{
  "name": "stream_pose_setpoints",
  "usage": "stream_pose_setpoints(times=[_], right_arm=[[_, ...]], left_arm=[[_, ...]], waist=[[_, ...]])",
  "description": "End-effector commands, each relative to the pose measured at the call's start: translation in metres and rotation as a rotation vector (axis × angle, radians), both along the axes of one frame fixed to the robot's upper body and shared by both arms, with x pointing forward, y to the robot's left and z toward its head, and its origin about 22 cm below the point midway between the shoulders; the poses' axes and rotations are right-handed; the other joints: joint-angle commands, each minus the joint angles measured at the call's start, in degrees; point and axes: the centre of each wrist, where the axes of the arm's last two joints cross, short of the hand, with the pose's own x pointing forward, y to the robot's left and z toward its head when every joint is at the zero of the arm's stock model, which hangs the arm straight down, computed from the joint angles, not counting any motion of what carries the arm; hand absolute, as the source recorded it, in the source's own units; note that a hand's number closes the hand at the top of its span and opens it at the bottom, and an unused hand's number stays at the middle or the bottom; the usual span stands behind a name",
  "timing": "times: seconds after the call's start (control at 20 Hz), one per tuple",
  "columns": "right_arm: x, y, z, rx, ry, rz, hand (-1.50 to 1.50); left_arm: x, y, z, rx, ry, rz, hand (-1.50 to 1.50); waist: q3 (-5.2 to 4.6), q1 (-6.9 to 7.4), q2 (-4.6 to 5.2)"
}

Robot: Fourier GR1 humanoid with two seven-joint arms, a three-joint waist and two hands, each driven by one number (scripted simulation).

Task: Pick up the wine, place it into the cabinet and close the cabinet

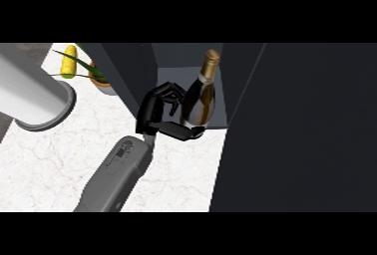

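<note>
The step in hand looks like the placing: the wine point(201, 94), a dark bottle with a gold foil neck and a pale label band, stands upright or nearly so inside the open cabinet point(243, 84), its base at the cabinet's front lip and its neck pointing toward 12 o'clock. One hand point(163, 107) shows, on a grey forearm that comes up from the view's lower edge at about 7 o'clock; which arm it is I judge to be the left, since it enters left of centre, but that is a judgement only. Its fingers are curled at the bottle's 9 o'clock side, and its thumb reaches under toward the bottle's foot at about 6 o'clock, so it seems to be clasped round the lower body of the wine, though the contact itself is partly hidden. The other hand shows nowhere. The large dark panel point(302, 129) filling the view at 3 o'clock is probably the cabinet's open door, though I cannot be sure. Next, the move calls for carrying the bottle deeper into the cabinet before easing the fingers off, drawing the hand back toward 7 o'clock clear of the opening, then swinging the door shut. No brand or writing can be read on the label. On the pale marbled surface point(44, 164), toward 10 o'clock, stand a grey cylinder point(33, 94), a corn cob point(70, 61) and a potted plant point(99, 77), well apart from the work.
</note>
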Motion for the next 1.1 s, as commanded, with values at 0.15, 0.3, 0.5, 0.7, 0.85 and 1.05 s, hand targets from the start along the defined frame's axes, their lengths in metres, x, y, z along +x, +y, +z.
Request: stream_pose_setpoints(times=[0.15,0.3,0.5,0.7,0.85,1.05], right_arm=[[-0.027,-0.010,0.033,0.092,-0.011,0.071,-1.50],[-0.027,-0.010,0.029,0.105,-0.025,0.058,-1.50],[-0.026,-0.006,0.030,0.128,-0.021,0.094,-1.50],[-0.026,-0.008,0.024,0.122,-0.011,0.093,-1.50],[-0.032,-0.009,0.030,0.136,-0.031,0.093,-1.50],[-0.026,-0.005,0.020,0.124,-0.025,0.106,-1.50]], left_arm=[[0.026,-0.014,0.006,-0.021,0.025,0.046,1.50],[0.037,-0.013,0.012,-0.020,0.059,0.055,1.50],[0.046,-0.017,0.010,0.070,0.064,0.058,1.50],[0.057,-0.018,0.016,0.139,0.089,0.105,1.50],[0.059,-0.019,0.017,0.127,0.131,0.128,1.50],[0.060,-0.012,0.010,0.083,0.132,0.187,1.50]], waist=[[0.00,-1.21,0.29],[0.07,-0.81,0.19],[-0.01,-1.57,0.60],[0.07,-2.45,0.84],[0.03,-2.34,0.58],[0.01,-3.73,1.14]])
